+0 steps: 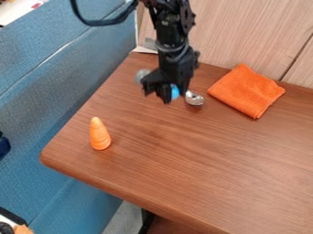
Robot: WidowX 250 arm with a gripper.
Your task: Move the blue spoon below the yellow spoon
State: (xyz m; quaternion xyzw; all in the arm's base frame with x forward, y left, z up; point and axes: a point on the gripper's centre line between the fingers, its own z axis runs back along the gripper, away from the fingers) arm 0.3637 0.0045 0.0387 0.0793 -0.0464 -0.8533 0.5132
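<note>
your black gripper hangs over the far part of a brown wood-grain table, its arm a stack of hard, angular segments entering from the top edge. whether it is clenched, released or grasping anything, you cannot tell from this angle. your blue spoon shows in part at the gripper, a small patch of bright, smooth blue. just beside, on the table, a shiny rounded metal spoon bowl catches the light; whether it joins the blue part is hidden. on the gripper's other side sits a silvery rounded shape, too covered to name. to your gripper's right in the view, an orange cloth lies folded into a soft, fuzzy square near pale wood-grain panelling. near the table's left edge is an orange cone, ridged and tapering, beside woven-looking blue upholstery.
</note>
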